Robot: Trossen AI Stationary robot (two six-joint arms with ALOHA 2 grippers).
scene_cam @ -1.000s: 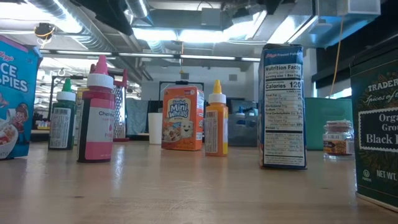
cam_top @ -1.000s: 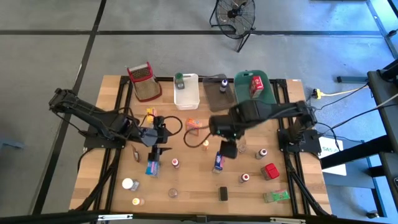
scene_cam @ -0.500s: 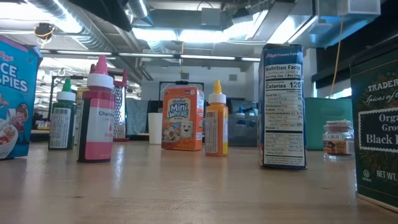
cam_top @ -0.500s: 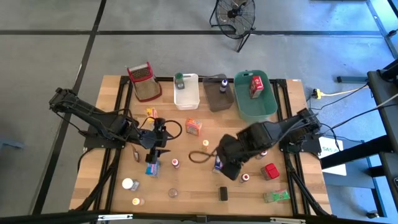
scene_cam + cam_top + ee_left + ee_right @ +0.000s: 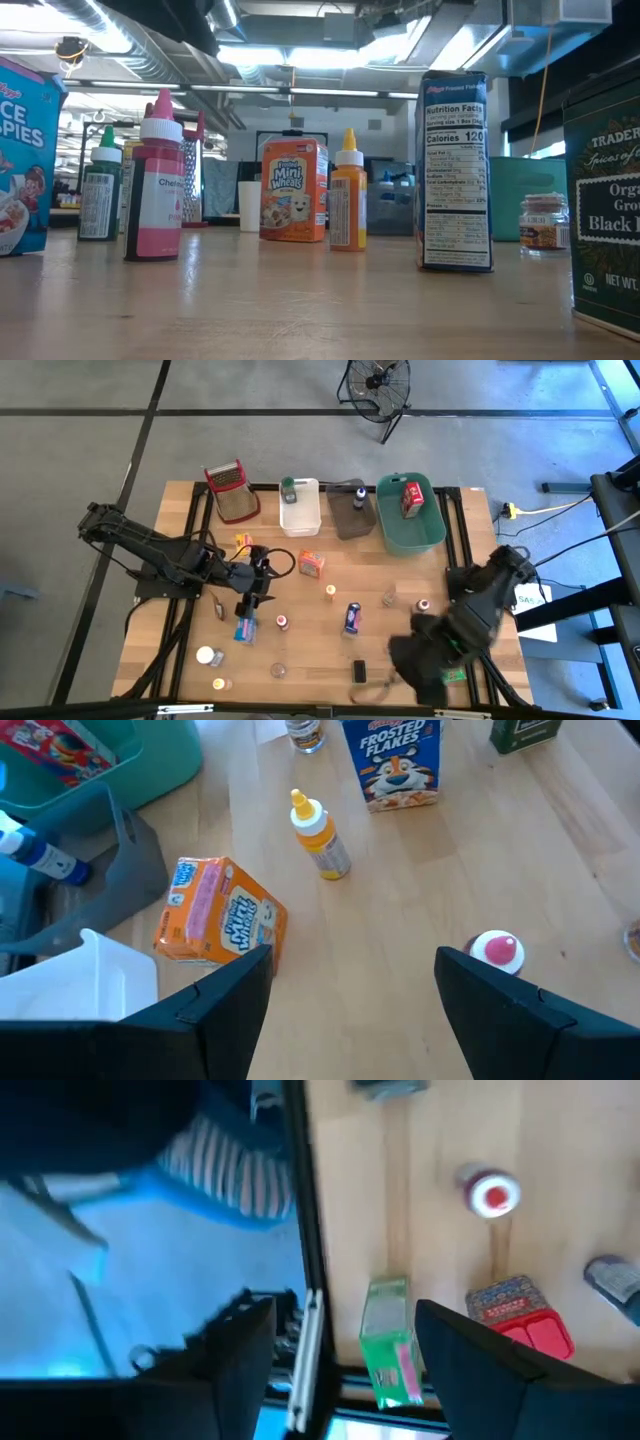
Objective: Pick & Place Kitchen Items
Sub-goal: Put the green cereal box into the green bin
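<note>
My right gripper [image 5: 425,665], spread and empty, hangs at the table's near right; the green box [image 5: 443,675] lies just beside it, long axis left-right.

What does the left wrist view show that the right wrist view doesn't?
Only the left wrist view: the orange Mini Wheats box, yellow bottle, Frosted Flakes box, pink-capped bottle and teal bin.
Only the right wrist view: the green box, red tin and red-capped jar.
Both: open dark gripper fingers over the wooden table.
</note>
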